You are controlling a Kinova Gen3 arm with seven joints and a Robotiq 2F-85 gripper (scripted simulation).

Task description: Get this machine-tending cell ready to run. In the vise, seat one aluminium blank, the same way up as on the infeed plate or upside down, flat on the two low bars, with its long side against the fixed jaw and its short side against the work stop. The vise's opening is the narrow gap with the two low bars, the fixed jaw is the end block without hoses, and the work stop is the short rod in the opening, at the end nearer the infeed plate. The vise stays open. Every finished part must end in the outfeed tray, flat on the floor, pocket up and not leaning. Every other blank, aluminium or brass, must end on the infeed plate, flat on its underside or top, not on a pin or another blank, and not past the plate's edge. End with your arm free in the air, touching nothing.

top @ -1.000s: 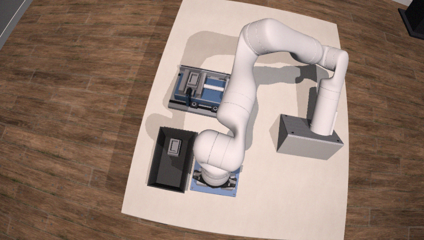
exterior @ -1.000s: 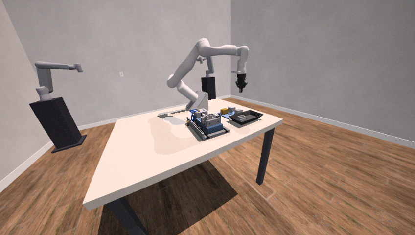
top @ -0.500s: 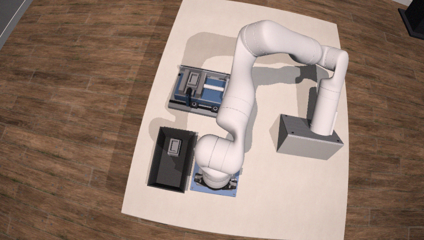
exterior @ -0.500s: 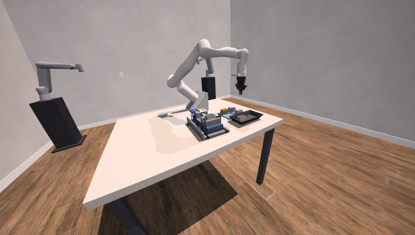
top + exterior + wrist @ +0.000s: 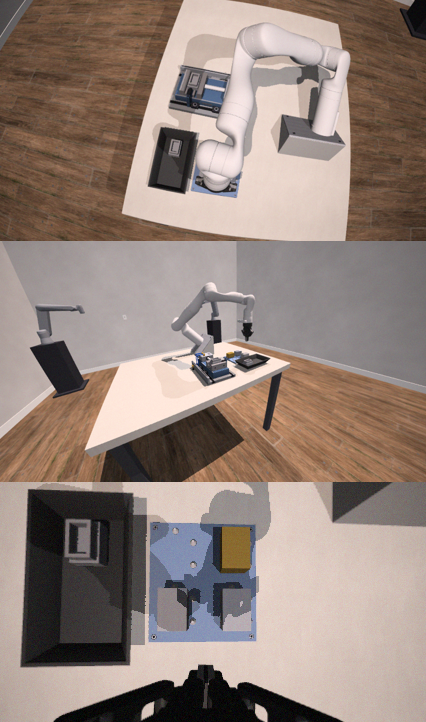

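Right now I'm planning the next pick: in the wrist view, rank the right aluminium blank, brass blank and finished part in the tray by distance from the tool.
1. Right aluminium blank, just ahead.
2. Brass blank, plate's far right corner.
3. Finished part, far left in the outfeed tray.

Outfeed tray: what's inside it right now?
In the outfeed tray, one grey finished part lies flat near one end, pocket up. The rest is bare floor, partly shadowed. Nothing covers it in the wrist view.

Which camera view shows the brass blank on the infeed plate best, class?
The wrist view: the brass blank lies unobstructed on the infeed plate, seen from straight above. The top view hides it under the arm; the exterior view shows it only as a small yellow block.
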